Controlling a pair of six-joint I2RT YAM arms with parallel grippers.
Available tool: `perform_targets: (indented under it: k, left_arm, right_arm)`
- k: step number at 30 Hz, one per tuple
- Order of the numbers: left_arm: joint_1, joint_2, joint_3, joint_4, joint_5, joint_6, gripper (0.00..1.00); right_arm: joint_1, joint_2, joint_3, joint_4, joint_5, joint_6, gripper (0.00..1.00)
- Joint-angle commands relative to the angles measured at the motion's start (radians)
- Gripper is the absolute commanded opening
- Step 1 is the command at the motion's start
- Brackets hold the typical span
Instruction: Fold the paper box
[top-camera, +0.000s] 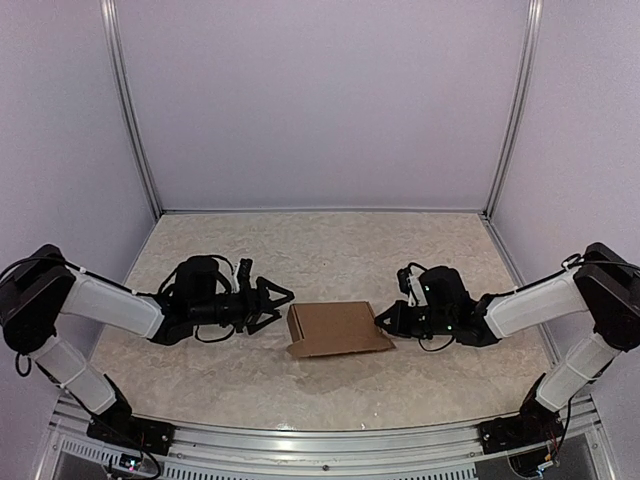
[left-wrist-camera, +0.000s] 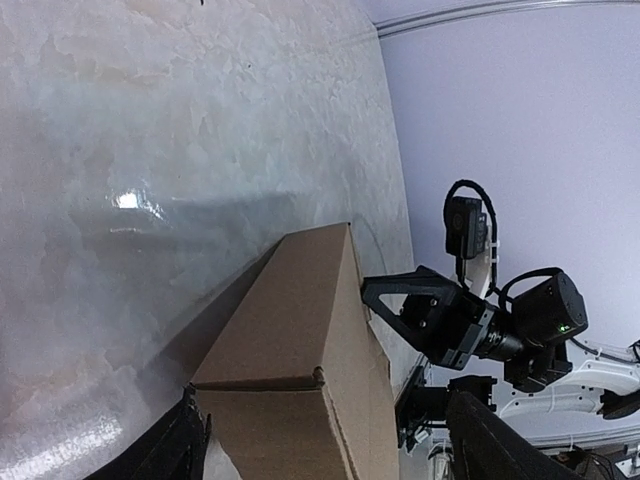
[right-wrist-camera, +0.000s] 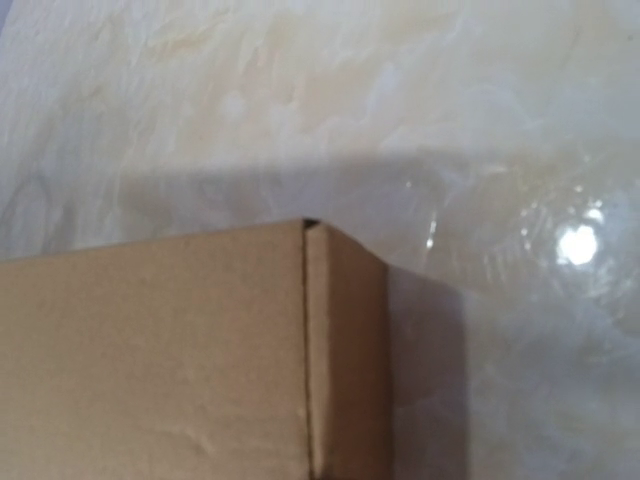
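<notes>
**Two grippers flank the paper box**

Nearest the arm bases, the paper box lies on the marbled table as a low brown carton with its lid down. It sits just toward 6 o'clock from the table's centre, its long side running from 9 to 3 o'clock. At the box's 9 o'clock end the left gripper has its fingers spread wide. The end of the box sits just at their tips, and nothing is clamped. At the 3 o'clock end the right gripper has its jaws pressed together, tip against the box's edge; whether card is pinched there I cannot tell. Toward 12 o'clock, beyond the table, stand pale lilac walls.
</notes>
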Motion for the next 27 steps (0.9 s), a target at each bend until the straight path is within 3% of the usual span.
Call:
perform_targets:
  k: [1, 12, 19, 27]
  left_arm:
    - [-0.038, 0.050, 0.017, 0.006, 0.010, -0.092, 0.80]
    - [-0.085, 0.120, 0.034, 0.042, -0.013, -0.158, 0.79]
    - [-0.099, 0.172, 0.037, 0.151, 0.010, -0.219, 0.79]
    - [-0.100, 0.188, 0.041, 0.169, 0.019, -0.230, 0.64]
  right_arm:
    - [0.010, 0.001, 0.018, -0.035, 0.025, -0.013, 0.00]
    - [0.015, 0.002, 0.012, -0.027, 0.026, -0.020, 0.00]
    - [0.020, 0.003, 0.009, -0.022, 0.029, -0.020, 0.00]
    - [0.021, -0.006, 0.003, -0.022, 0.036, -0.018, 0.00]
